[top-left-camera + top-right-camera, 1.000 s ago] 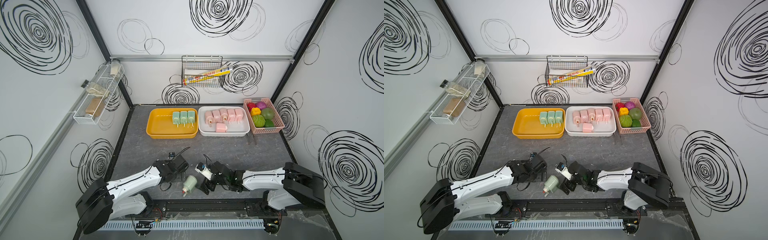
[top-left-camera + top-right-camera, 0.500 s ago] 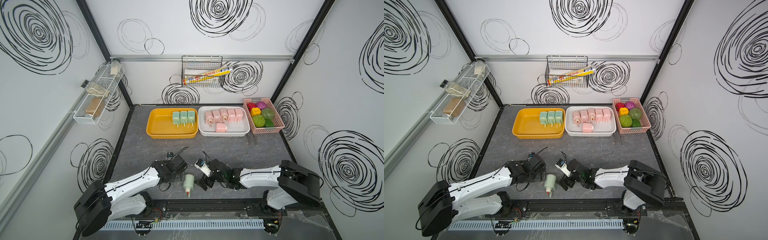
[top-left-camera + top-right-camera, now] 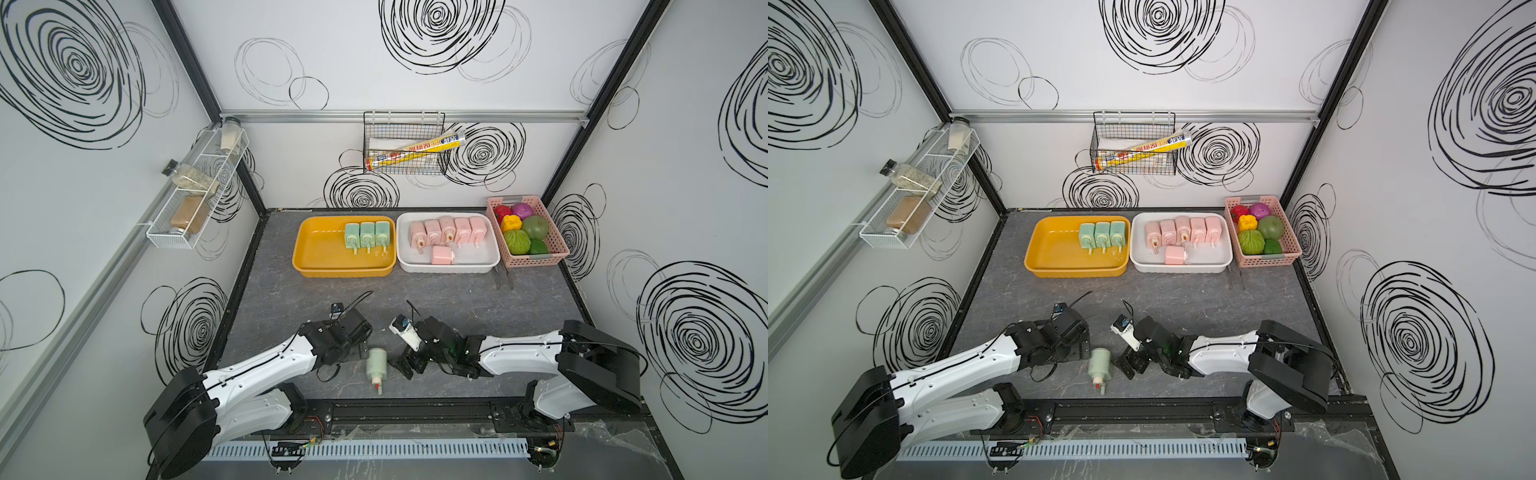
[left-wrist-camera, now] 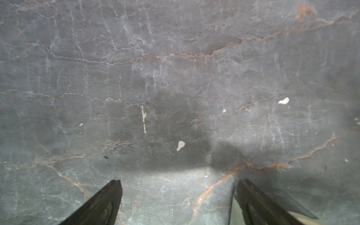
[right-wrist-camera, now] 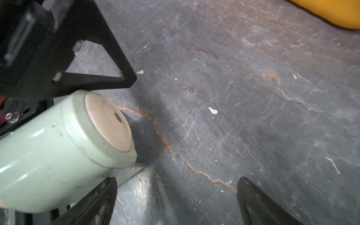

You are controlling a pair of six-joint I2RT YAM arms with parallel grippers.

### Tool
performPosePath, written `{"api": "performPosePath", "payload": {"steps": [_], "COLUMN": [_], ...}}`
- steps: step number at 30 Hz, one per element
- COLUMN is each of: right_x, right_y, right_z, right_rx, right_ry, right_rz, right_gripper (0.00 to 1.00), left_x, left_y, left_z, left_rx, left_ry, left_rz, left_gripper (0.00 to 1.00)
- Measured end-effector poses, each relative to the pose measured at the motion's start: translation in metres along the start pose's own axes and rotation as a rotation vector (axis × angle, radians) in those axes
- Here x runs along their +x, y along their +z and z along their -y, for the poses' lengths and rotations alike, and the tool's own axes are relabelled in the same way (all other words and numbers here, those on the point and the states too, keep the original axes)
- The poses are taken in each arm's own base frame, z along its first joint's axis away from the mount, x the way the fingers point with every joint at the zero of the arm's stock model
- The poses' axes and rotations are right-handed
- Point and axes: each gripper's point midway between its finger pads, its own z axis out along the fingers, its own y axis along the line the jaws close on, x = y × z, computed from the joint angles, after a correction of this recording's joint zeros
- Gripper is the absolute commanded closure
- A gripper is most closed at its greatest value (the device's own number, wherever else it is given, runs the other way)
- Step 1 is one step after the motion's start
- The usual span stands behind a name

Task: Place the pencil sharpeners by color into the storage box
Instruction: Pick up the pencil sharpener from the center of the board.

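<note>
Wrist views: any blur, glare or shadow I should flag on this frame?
Left wrist view: the marbled tabletop is sharp mid-frame, soft toward the edges, with a broad dark shadow across the middle; the fingertips of the left gripper are blurred. Right wrist view: the mint green sharpener is close and slightly soft, with small glare streaks; the yellow tray corner is out of focus.

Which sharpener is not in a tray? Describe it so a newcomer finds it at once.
Look at the table's front edge, between the left gripper and right gripper. A green sharpener lies there on its side, stub toward the front edge. Unlike the three green ones lined up in the yellow tray, it sits alone on bare table.
</note>
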Motion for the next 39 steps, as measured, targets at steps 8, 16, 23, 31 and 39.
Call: {"api": "performPosePath", "payload": {"steps": [8,16,23,31,39], "right_x": [-0.003,-0.016,-0.034,-0.03,-0.031], "right_y": [-0.01,-0.033,-0.053,-0.053,-0.056], "right_z": [0.001,0.009,0.023,0.018,0.007], "right_rx": [0.008,0.047,0.066,0.029,-0.027], "right_ry": [0.007,0.063,0.155,0.153,0.126], "right_rz": [0.028,0.118,0.217,0.193,0.193], "right_gripper": [0.0,0.0,0.0,0.0,0.0], "left_x": [-0.011,-0.037,-0.017,0.012,0.028], "left_y": [-0.013,-0.069,-0.077,-0.068,-0.055], "left_z": [-0.001,0.041,0.073,0.081,0.076], "left_rx": [0.027,0.287,0.37,0.342,0.332], "left_ry": [-0.02,0.019,0.145,0.209,0.188], "left_rz": [0.06,0.244,0.242,0.197,0.158], "left_gripper": [0.01,0.01,0.01,0.01,0.01]}}
